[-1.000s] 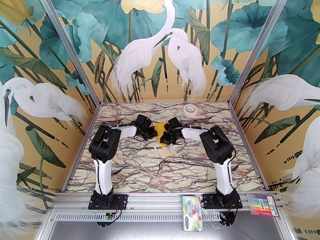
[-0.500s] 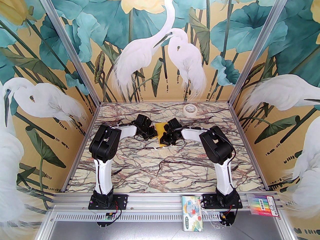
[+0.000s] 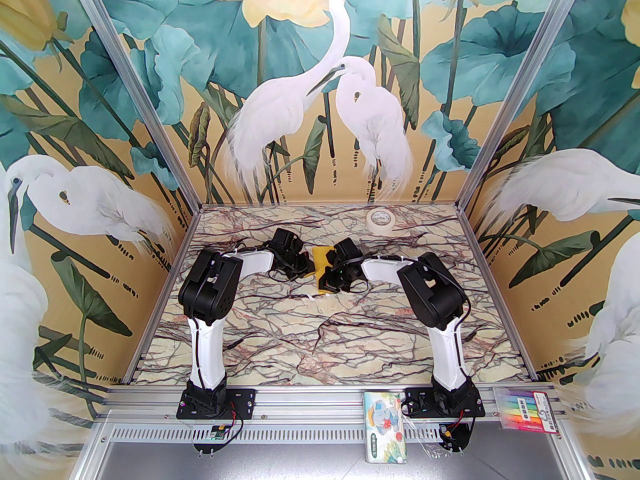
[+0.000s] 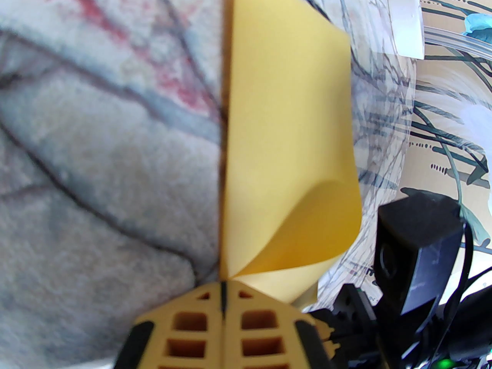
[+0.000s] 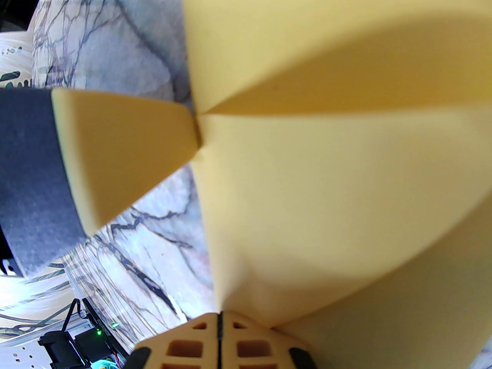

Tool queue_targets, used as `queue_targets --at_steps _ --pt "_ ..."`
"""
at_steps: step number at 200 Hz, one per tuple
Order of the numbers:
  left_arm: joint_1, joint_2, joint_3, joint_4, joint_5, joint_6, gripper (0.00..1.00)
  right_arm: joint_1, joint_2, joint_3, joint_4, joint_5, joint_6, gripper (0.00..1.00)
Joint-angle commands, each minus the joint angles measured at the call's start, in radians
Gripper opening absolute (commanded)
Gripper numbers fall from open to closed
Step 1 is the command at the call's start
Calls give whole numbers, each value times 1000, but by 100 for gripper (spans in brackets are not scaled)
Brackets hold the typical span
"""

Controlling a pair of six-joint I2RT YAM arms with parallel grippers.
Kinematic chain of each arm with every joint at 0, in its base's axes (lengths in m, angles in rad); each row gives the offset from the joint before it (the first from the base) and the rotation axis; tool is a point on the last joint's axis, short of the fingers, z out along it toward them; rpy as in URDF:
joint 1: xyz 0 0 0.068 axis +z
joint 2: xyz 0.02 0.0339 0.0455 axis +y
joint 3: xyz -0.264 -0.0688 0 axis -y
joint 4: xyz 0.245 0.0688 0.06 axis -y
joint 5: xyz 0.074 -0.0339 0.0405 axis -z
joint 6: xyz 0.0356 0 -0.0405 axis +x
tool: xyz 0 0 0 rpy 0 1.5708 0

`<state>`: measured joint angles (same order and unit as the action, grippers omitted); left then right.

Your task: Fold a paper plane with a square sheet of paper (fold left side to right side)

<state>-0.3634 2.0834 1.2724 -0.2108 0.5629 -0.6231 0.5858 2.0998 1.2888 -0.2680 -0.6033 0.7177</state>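
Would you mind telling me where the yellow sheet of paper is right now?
In the top view the yellow sheet of paper sits mid-table, pinched by both the left gripper and the right gripper, on the near side of the tape roll.

Bright yellow sheet [image 4: 284, 129] on veined marble table [image 3: 325, 338].

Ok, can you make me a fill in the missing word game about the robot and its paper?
1. The square sheet of paper is ____ in colour.
2. The left gripper and the right gripper are both ____ on the paper, not open.
3. The cream roll at the far edge of the table is a roll of ____.
Missing words: yellow; shut; tape.
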Motion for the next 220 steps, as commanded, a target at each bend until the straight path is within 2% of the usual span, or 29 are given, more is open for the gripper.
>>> queue_targets --at_steps 1,100,148,220 --pt "2 47 16 -2 -5 17 0 20 -30 -30 -55 -9 -22 6" --pt "-1 45 15 -4 6 25 0 45 -67 -3 -128 12 -81 5" --pt "-1 46 19 -15 11 36 0 -8 -123 -3 -98 45 -58 5" --pt "-3 41 28 -33 10 52 0 -71 -59 62 -90 84 -18 5"
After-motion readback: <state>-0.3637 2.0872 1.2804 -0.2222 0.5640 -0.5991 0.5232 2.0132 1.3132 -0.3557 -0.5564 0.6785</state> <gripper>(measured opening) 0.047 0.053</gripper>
